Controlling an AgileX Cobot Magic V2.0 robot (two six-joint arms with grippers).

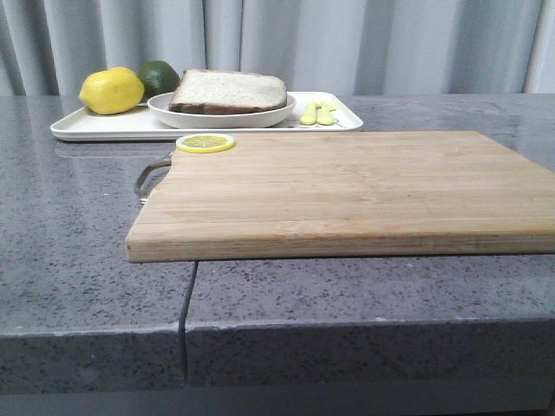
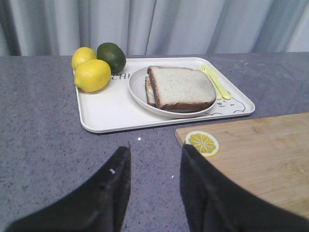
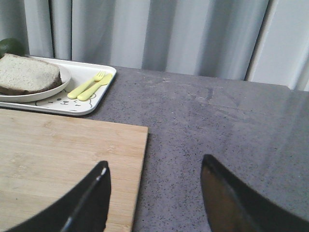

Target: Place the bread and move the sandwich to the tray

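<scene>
The sandwich lies on a round white plate, and the plate stands on the white tray at the back left. The sandwich also shows in the left wrist view and partly in the right wrist view. No separate loose bread slice shows. My left gripper is open and empty over the grey counter, short of the tray. My right gripper is open and empty above the right edge of the cutting board. Neither gripper shows in the front view.
A wooden cutting board lies in the middle, with a lemon slice at its back left corner. The tray holds a lemon, a lime and yellow cutlery. A second lemon shows in the left wrist view. Curtains hang behind.
</scene>
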